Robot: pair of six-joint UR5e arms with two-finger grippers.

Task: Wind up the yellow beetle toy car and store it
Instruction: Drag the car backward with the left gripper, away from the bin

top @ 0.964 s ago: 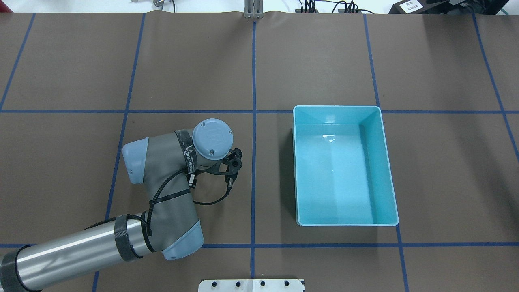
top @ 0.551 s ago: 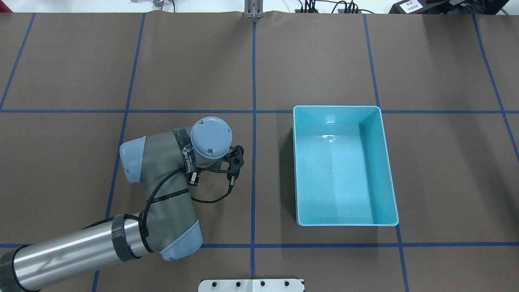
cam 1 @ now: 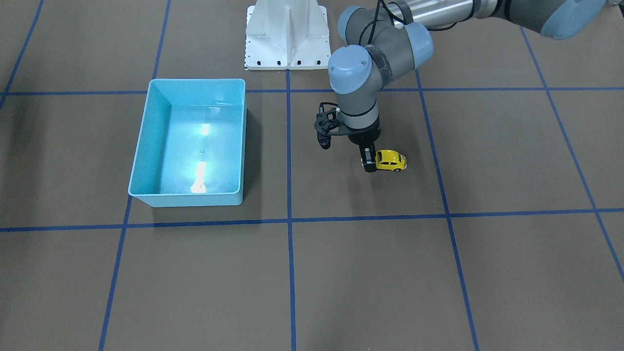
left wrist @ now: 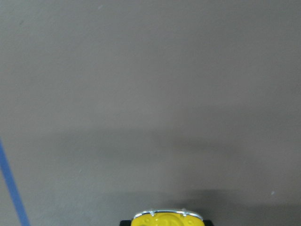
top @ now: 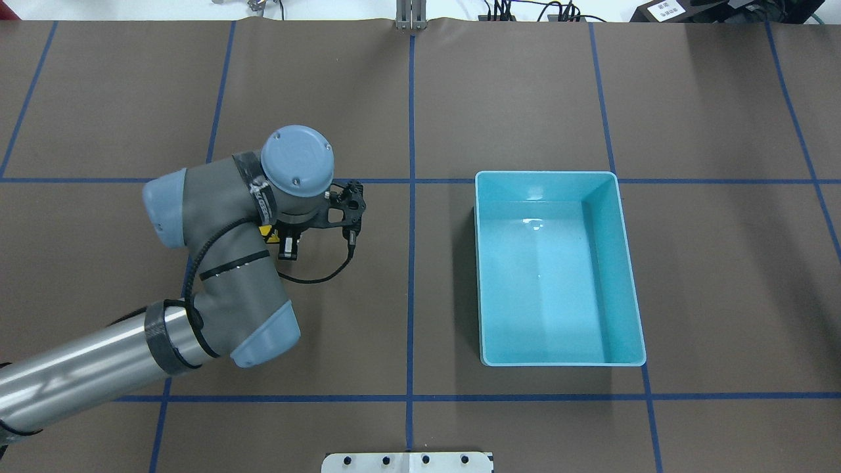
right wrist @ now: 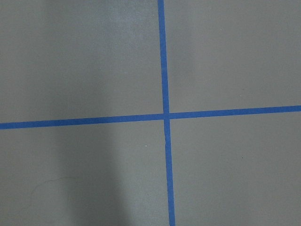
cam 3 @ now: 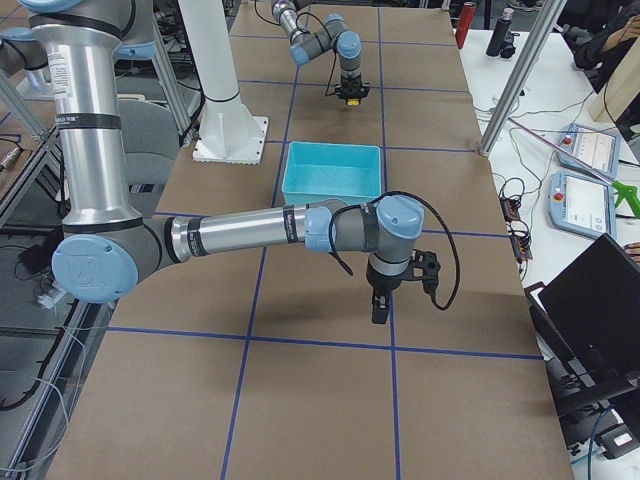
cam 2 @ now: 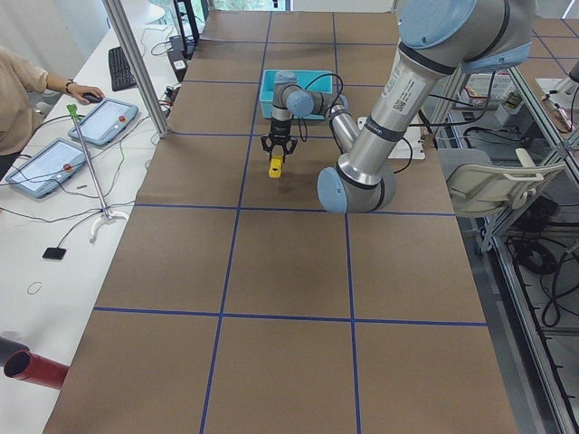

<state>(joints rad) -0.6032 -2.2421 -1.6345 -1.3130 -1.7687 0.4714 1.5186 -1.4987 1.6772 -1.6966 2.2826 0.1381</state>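
Our left gripper (cam 1: 372,163), clamped on the yellow beetle toy car (cam 1: 391,160) just above the worktop (cam 1: 487,146), has swung away from the light-blue bin (cam 1: 141,161); we judge winding underway, storing ahead.

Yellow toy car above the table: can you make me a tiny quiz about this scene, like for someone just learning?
1. True or false: the yellow toy car sits inside the light-blue bin.
2. Pick one. The left hand is: A, at the car; B, over the bin.
3. Fill in: the tape lines on the table are ____.
Key: 1 false; 2 A; 3 blue.
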